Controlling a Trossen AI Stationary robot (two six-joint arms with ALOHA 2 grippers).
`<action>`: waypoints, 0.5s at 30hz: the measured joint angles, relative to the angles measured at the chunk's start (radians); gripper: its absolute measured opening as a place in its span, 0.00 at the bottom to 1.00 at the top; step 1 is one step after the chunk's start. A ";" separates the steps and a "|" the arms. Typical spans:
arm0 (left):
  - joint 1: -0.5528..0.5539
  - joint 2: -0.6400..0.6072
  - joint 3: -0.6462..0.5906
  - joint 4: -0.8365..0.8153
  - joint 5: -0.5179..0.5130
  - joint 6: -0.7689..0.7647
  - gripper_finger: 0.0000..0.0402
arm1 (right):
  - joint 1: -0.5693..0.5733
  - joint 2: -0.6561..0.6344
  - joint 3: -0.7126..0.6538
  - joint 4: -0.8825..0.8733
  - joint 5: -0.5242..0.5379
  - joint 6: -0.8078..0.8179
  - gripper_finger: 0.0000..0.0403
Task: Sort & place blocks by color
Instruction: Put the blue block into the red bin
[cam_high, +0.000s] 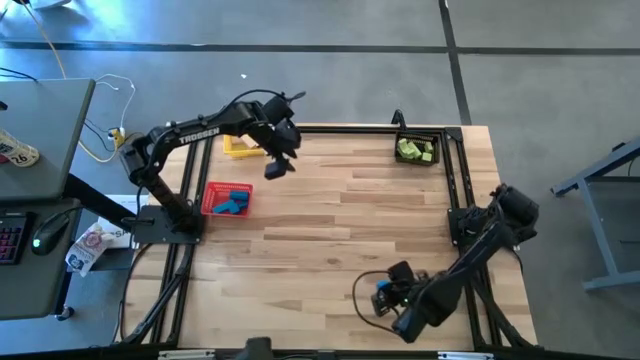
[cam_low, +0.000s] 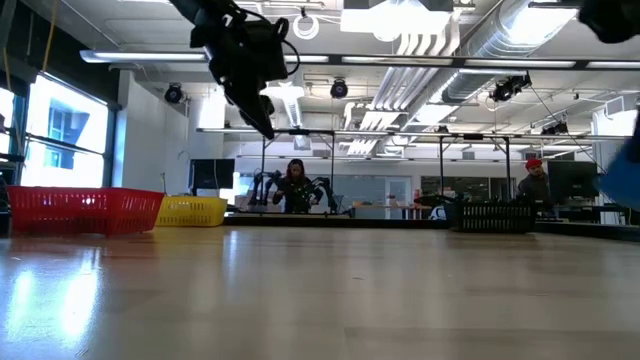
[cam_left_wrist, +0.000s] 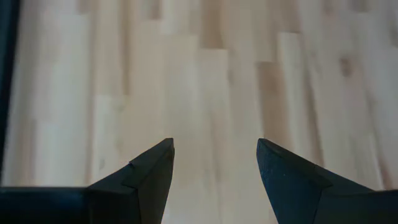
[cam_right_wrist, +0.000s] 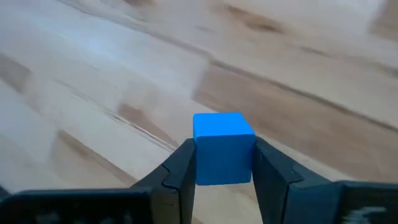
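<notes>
Two dark arms worked over a pale wooden table (cam_high: 330, 210). At nine o'clock a red basket (cam_high: 226, 199) held blue blocks (cam_high: 232, 206); a yellow basket (cam_high: 238, 146) sat just beyond it at ten o'clock. The left claw (cam_high: 277, 166) hung above the table near both baskets, fingers apart and empty. At one o'clock a black basket (cam_high: 419, 149) held green blocks (cam_high: 415, 150). At five o'clock the right claw (cam_right_wrist: 224, 163) was clamped on a blue cube (cam_right_wrist: 222, 147).

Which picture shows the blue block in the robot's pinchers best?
The right wrist view: the blue block fills the middle, squeezed between the right tool fingers. The high view shows only a small blue speck at that tool. The low view shows only part of it, at the right edge, and the left wrist view doesn't show it.
</notes>
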 joint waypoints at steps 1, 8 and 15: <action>-0.011 0.000 0.000 0.000 0.011 0.015 0.53 | -0.012 -0.006 0.000 0.017 0.011 -0.027 0.25; -0.098 0.000 0.000 0.000 0.154 0.091 0.53 | -0.102 -0.060 0.000 0.118 0.117 -0.271 0.25; -0.198 0.000 0.000 0.001 0.177 0.104 0.53 | -0.190 -0.105 0.000 0.203 0.179 -0.528 0.25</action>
